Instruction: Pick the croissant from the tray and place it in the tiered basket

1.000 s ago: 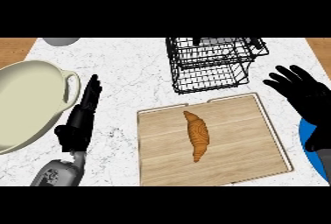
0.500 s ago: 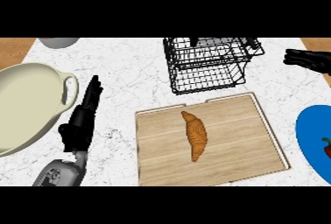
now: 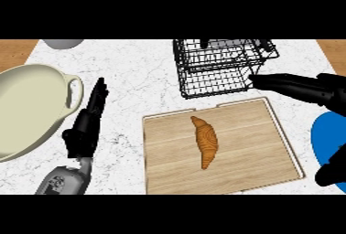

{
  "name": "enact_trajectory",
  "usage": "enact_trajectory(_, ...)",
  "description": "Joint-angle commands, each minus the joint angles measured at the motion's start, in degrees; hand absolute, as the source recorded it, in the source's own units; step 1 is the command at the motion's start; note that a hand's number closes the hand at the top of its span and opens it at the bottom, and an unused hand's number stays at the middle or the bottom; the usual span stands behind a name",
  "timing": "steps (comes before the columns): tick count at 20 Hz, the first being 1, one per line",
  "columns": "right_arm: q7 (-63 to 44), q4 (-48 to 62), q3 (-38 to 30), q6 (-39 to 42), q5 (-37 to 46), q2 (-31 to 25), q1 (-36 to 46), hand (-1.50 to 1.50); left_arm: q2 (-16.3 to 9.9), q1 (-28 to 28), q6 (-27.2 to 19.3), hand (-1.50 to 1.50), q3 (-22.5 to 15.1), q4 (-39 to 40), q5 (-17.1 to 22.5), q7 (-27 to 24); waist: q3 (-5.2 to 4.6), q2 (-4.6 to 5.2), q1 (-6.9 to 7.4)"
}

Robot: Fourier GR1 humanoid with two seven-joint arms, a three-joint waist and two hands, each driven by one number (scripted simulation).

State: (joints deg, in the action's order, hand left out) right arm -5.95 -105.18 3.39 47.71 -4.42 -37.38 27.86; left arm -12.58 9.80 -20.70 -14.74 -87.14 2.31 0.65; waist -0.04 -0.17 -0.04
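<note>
A golden-brown croissant [image 3: 206,141] lies lengthwise in the middle of the wooden tray [image 3: 260,137]. Behind the tray stands the black wire tiered basket [image 3: 218,68]. My right hand [image 3: 297,86] comes in from the right edge, open, its straight fingers pointing left, with the fingertips [image 3: 256,81] by the basket's front right corner. It is above and right of the croissant and holds nothing. My left hand [image 3: 86,123] rests open on the counter left of the tray, fingers pointing away from me.
A large cream dish with a handle [image 3: 30,107] fills the left side, close to my left hand. A blue plate [image 3: 330,137] sits at the right edge beside the tray. A grey round object [image 3: 64,43] shows at the far left.
My right hand has come down and to the left from the upper right edge, and its fingers now reach the basket's front right corner. The croissant and left hand have not moved.
</note>
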Motion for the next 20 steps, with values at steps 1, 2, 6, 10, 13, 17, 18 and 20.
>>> enact_trajectory(1, -9.8, -6.1, 3.6, -0.4, -0.5, 3.3, 1.1, -1.50, 0.9, -1.1, 0.4, 0.00, 0.1, -2.1, -0.8, 1.5, 0.00, 0.01, 0.10)
enact_trajectory(2, -7.3, -7.2, 4.0, -0.5, 2.8, 4.0, -1.9, -1.50, 2.4, -1.8, -1.4, 0.00, -2.7, -3.3, -3.6, 2.9, 0.03, 0.04, 0.06)
enact_trajectory(6, -10.3, -8.6, 3.6, 1.8, 3.9, 5.6, -1.2, -1.50, 1.7, 0.3, 1.0, 0.00, 1.2, -3.0, -3.1, 3.9, 0.03, 0.11, 0.12)
enact_trajectory(10, -12.0, -7.3, 4.8, 4.8, 6.2, 5.8, -1.1, -1.50, 2.3, -2.3, 0.4, 0.00, 0.5, -5.9, -4.6, 4.7, 0.04, 0.11, 0.34)
enact_trajectory(13, -16.8, -5.8, 6.6, 5.8, 6.3, 7.2, 1.4, -1.50, 1.7, 0.1, 3.6, 0.00, 3.3, -2.0, -2.9, 2.6, 0.01, 0.16, 0.28)
enact_trajectory(17, -10.1, -8.3, 8.8, 6.6, 15.6, 6.9, -5.6, -1.50, 4.2, -1.4, 2.8, 0.00, 2.3, 0.0, -4.4, -0.4, 0.06, 0.22, 0.23)
enact_trajectory(18, -10.9, -9.2, 5.7, 7.3, 14.4, 6.8, -5.2, -1.50, 4.0, -1.3, 3.7, 0.00, 4.0, 2.0, -4.3, -1.8, 0.04, 0.18, 0.09)
enact_trajectory(20, -11.0, -10.5, 5.5, 8.1, 15.6, 5.8, -6.2, -1.50, 4.6, -1.7, 3.1, 0.00, 2.6, -2.6, -5.2, 1.8, 0.05, 0.13, 0.08)
